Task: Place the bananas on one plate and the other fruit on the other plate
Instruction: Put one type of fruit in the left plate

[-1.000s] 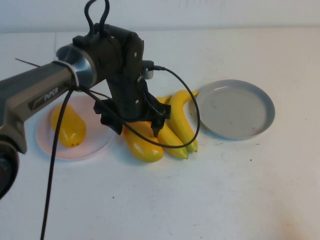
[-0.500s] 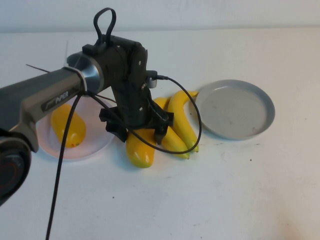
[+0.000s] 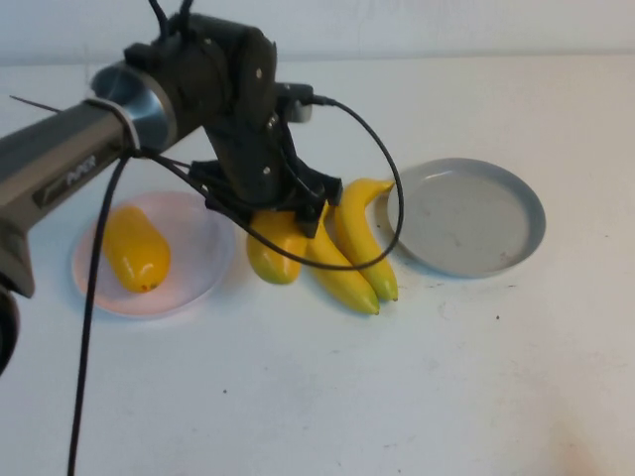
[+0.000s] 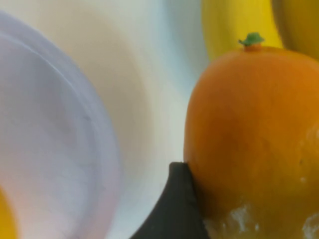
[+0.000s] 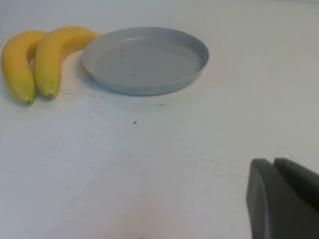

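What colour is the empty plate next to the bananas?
Grey-blue. The plate shows best in the right wrist view, beside the bananas.

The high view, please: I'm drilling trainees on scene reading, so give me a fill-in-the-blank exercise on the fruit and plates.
1. The pale pink round plate holds ____ plump orange-yellow oval fruit.
2. The grey-blue round plate holds ____ fruit.
3. The two slender curved yellow bananas lie on the ____.
4. The left gripper is around the second ____ fruit; the right gripper is parked.

Missing words: one; no; table; orange-yellow
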Robot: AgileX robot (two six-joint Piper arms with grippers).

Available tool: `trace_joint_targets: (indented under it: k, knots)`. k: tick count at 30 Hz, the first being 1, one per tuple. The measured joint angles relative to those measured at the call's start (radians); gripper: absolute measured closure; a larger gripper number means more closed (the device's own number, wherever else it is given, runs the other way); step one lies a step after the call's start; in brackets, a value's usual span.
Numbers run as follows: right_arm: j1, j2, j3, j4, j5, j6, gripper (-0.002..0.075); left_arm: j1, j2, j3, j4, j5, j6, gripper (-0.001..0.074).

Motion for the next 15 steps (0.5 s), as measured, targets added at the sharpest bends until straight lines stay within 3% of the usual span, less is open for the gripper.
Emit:
trace_joint_targets:
  k: [9,15]
  knots:
    - [0.000,0.000,0.000,0.000,0.000,0.000,0.0742,0.152,0.026,-0.033,0.081,0.005,0.009,0.0184]
    - [0.000,0.000,0.000,0.000,0.000,0.000,0.0741,0.176,0.075,-0.033,0.085,0.024,0.011,0.0184]
